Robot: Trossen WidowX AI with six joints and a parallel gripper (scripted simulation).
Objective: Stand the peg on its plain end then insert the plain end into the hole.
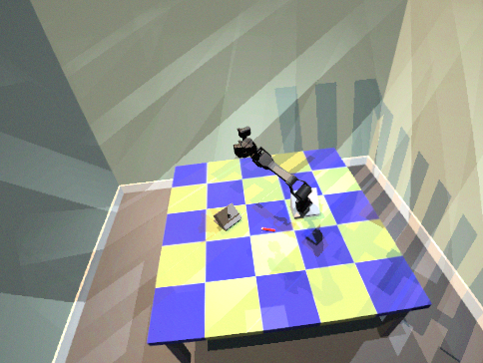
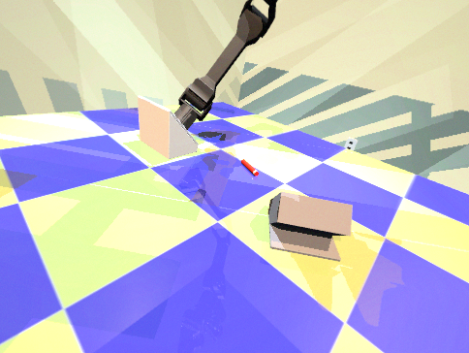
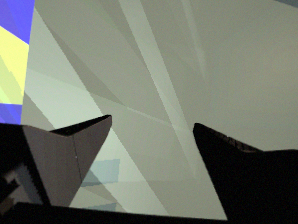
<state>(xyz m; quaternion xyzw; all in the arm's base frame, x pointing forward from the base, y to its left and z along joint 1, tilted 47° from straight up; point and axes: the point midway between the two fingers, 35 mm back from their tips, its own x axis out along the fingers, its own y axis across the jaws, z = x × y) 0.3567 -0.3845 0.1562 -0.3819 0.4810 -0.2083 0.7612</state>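
Note:
A red peg point(image 1: 268, 229) point(image 2: 249, 167) lies on its side on the checkered table point(image 1: 232, 259) point(image 2: 145, 213). Its white band is near the end toward the sloped panel. The panel point(image 1: 223, 218) point(image 2: 315, 214) stands farther out from the arm's base; its face shows one dark hole point(image 1: 230, 215) in the top view, while the exterior view shows its back and the hole is hidden. My gripper point(image 3: 152, 121) is open and empty, raised high above the table, well away from peg and panel. The exterior view does not show the gripper.
The arm point(image 1: 279, 171) point(image 2: 227, 60) reaches up and outward from its base point(image 1: 302, 205). A pale wedge-shaped block point(image 2: 154, 128) stands by the base in the exterior view. Walls rise beyond the table, and arm shadows fall on the tabletop.

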